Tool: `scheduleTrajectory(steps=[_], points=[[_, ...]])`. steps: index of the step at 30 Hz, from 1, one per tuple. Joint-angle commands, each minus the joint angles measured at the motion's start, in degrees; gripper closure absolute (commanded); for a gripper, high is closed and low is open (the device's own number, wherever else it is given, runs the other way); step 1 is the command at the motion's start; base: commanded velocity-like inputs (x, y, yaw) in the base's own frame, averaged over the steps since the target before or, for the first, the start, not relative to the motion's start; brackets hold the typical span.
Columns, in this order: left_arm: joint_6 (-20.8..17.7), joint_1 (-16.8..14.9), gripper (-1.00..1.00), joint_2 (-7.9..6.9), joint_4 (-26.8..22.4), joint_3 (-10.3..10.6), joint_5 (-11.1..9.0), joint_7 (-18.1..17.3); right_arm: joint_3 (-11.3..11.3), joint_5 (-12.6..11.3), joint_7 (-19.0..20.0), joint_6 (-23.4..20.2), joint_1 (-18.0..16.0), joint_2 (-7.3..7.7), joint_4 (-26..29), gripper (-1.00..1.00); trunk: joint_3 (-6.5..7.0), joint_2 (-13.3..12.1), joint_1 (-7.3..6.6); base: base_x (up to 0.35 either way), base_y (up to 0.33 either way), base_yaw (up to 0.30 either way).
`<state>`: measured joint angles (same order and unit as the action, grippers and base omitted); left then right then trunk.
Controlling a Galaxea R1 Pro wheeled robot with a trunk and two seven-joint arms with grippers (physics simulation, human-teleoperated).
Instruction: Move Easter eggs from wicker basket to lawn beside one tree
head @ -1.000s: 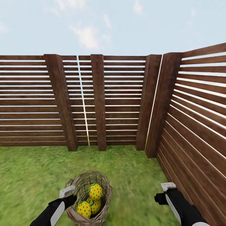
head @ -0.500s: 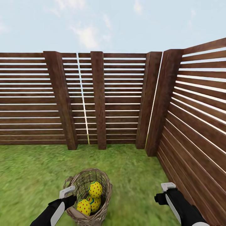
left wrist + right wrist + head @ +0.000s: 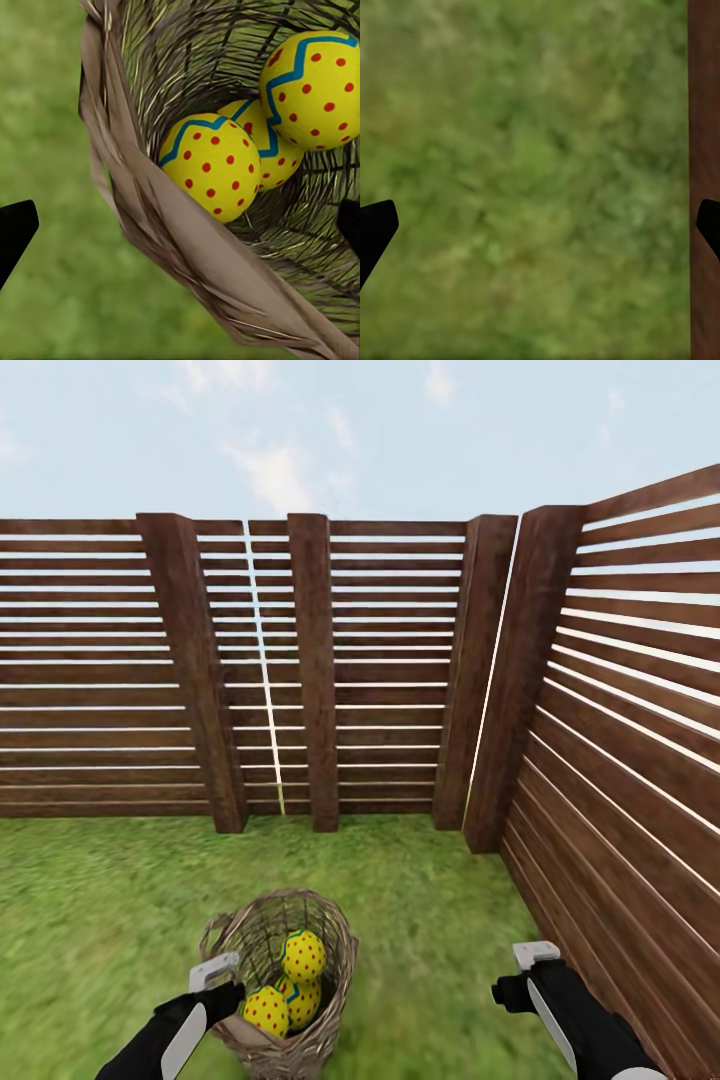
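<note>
- Wicker basket (image 3: pixel 285 980) found standing on the lawn (image 3: pixel 90 900) in a fenced corner, just ahead of the robot and toward its left.
- Three Easter eggs (image 3: pixel 285 982) counted inside the basket, piled together and touching: one uppermost (image 3: pixel 303 955), one nearest the left arm (image 3: pixel 266 1010), one partly hidden between them (image 3: pixel 300 1000).
- Same three seen up close in the left wrist view (image 3: pixel 212 165), yellow with blue zigzag bands and red dots, lying against the woven wall.
- Left gripper (image 3: pixel 222 982) held at the basket's near rim, fingers spread apart and grasping nothing; dark tips (image 3: pixel 15 229) at the view's edges with the rim between them.
- Right gripper (image 3: pixel 520 975) held over bare grass beside the slatted wooden fence (image 3: pixel 620 780), fingers likewise released and empty.
- No tree noted among the fence, grass and sky.
- Judged progress: nothing done yet. All three eggs not yet lifted out, a tree not yet chosen, and all three placements left.
</note>
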<state>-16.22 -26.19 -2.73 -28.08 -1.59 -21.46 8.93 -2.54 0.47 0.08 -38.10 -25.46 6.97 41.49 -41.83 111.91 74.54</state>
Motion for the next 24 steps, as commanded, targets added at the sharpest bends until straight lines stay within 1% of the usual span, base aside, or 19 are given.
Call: scheduleTrajectory(steps=[1,24], points=[[-0.3,-0.01,-1.0,0.0,-0.14,0.0,-0.6,0.3,-0.25,0.06,0.01,-0.31,-0.03,0.06,0.08,-1.0,-0.24,0.44,0.22,0.0,0.0,0.0],[-0.3,-0.01,-1.0,0.0,-0.14,-0.03,-0.6,0.3,-0.26,0.06,0.01,-0.31,-0.03,0.06,0.08,-1.0,-4.37,9.67,5.27,0.0,0.0,0.0]])
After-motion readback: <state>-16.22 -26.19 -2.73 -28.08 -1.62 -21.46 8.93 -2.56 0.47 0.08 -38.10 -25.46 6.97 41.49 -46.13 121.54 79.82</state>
